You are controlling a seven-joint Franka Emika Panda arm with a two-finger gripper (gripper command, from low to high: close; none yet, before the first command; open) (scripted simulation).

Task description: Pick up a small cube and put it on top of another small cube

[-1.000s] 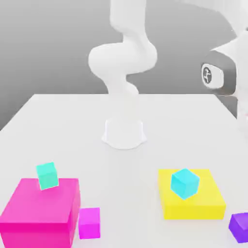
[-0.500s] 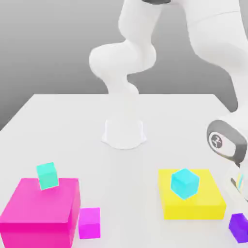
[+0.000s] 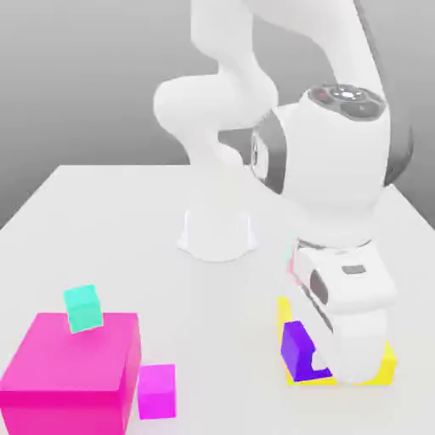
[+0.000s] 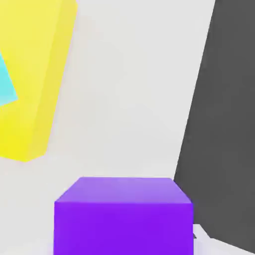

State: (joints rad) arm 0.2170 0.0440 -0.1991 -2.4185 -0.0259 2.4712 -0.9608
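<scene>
The small violet-purple cube [image 3: 295,344] sits in my gripper [image 3: 307,361], which is shut on it. In the exterior view the cube hangs in front of the yellow block [image 3: 386,361], held off the table. My white hand [image 3: 344,297] covers most of that block and hides the light cyan-blue cube there. In the hand view the purple cube [image 4: 123,216] is close up. Beyond it lie the yellow block [image 4: 35,74] and a corner of the cyan cube [image 4: 5,84] resting on it.
A big magenta block [image 3: 72,370] stands at the exterior view's front left with a small teal cube [image 3: 82,307] on top. A small magenta-pink cube [image 3: 157,391] lies beside it. The arm's round base [image 3: 217,234] is at the table's middle.
The arm came down at the exterior view's right and shut on the purple cube. It then carried the cube left, to in front of the yellow block. The hand now covers the cyan cube.
</scene>
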